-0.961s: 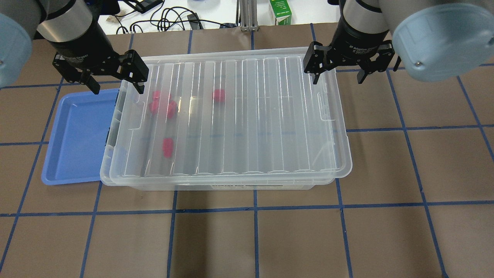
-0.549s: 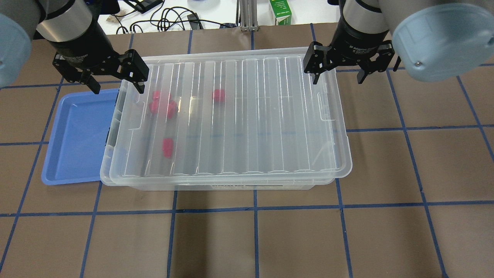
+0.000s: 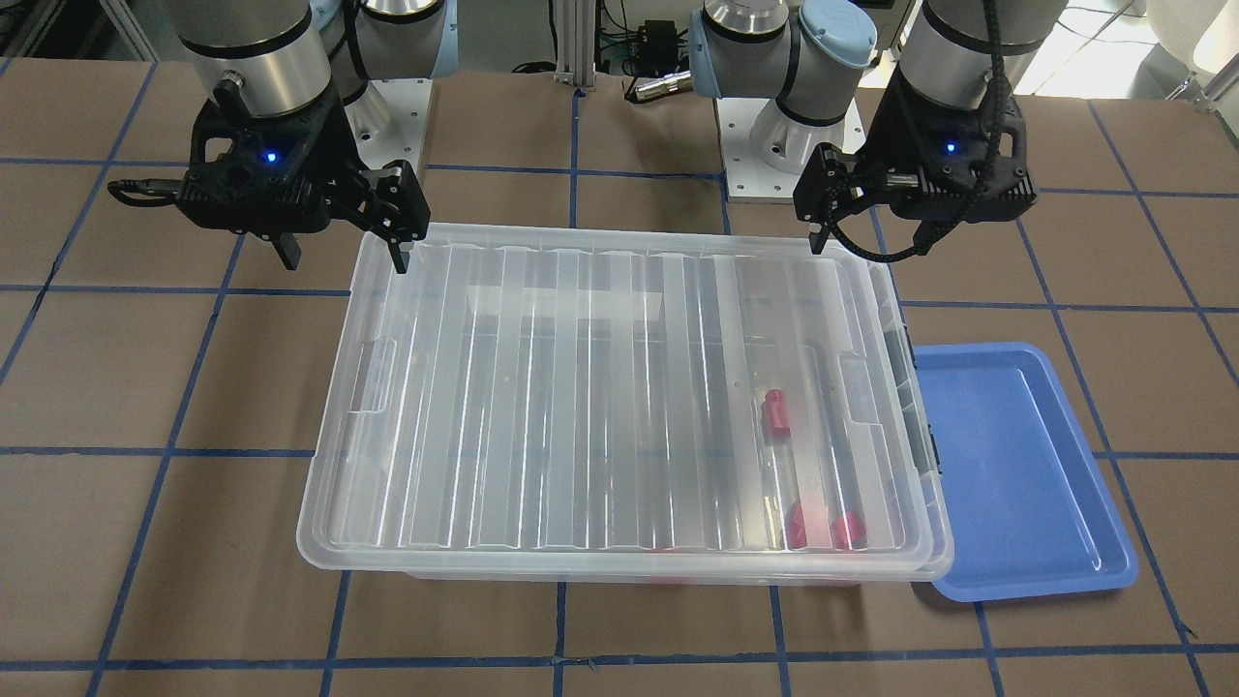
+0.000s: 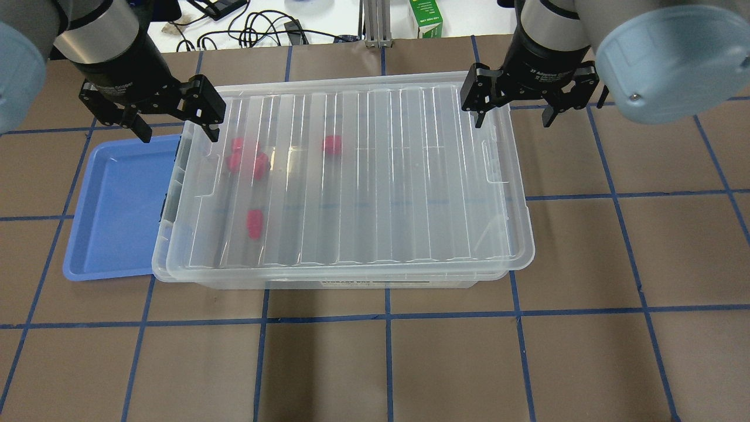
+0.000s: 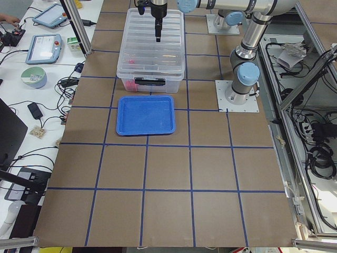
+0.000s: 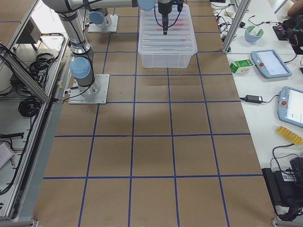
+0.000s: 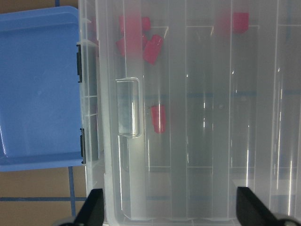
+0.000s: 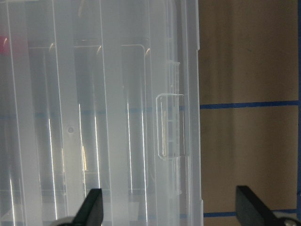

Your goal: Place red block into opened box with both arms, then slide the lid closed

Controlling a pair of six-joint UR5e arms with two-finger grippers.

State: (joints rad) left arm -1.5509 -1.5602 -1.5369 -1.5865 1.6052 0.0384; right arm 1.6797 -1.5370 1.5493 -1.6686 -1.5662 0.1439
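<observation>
My left pincer [image 4: 177, 133] is spread and empty, hanging over the lid's far left corner. The right pincer [image 4: 514, 117] is likewise spread and empty at the far right corner. Over the last second I find no real shift in either. The lid [image 4: 381, 176] has not moved: it covers the box [image 4: 351, 283] but overhangs toward the desk's right edge, baring the box's left rim. The red block [image 4: 254, 224] lies inside with other blocks [image 4: 331, 145]. The tray [image 4: 117, 205] adjoins the box. Judgement: placing is done, and closure stands just short of flush.
</observation>
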